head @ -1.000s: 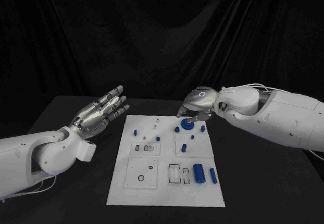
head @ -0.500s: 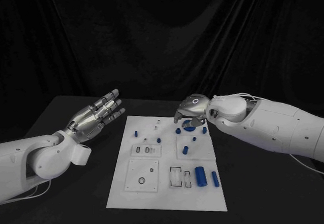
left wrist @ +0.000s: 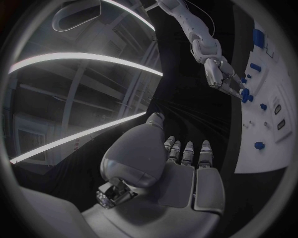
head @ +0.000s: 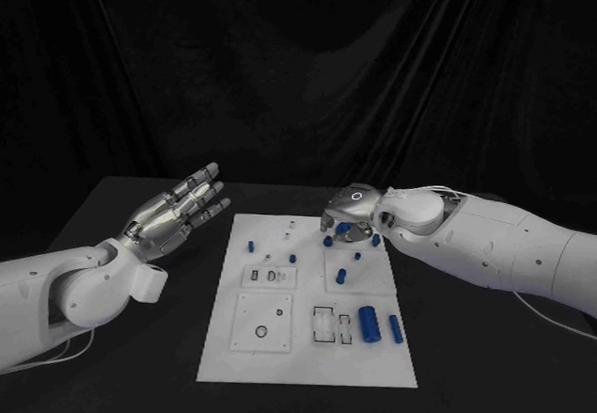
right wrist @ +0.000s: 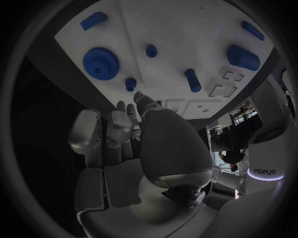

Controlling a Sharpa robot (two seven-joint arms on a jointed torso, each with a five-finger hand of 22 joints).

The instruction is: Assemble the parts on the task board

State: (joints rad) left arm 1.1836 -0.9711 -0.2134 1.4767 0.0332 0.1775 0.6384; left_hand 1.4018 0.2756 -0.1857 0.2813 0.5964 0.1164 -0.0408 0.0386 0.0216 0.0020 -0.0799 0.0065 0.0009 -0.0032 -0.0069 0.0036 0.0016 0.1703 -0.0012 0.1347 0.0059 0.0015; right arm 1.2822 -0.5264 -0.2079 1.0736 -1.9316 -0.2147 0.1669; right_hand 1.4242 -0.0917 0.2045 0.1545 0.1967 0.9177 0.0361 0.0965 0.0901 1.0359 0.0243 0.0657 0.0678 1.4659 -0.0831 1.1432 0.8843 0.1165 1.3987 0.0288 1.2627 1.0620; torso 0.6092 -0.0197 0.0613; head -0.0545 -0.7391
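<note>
The white task board (head: 304,353) lies in the middle of the table. On its far right part lies a blue gear (head: 342,231), also seen flat on the board in the right wrist view (right wrist: 101,62). My right hand (head: 351,213) hangs just over the gear with its fingers (right wrist: 118,128) pointing down, apart from it and holding nothing. The left wrist view shows that hand (left wrist: 221,77) with its fingertips close to the gear (left wrist: 247,94). My left hand (head: 176,213) is raised to the left of the board, palm facing sideways, fingers spread and empty.
A thick blue cylinder (head: 367,322) and a slimmer pin (head: 395,327) lie on the board's near right. Small blue pegs (head: 293,257) stand further back, with cut-out slots (head: 321,323) and a ring (head: 262,331) nearer. Black tabletop runs along both sides of the board.
My right hand has come down and a little nearer over the gear, and its forearm has swung further in over the table. The left hand has hardly moved.
</note>
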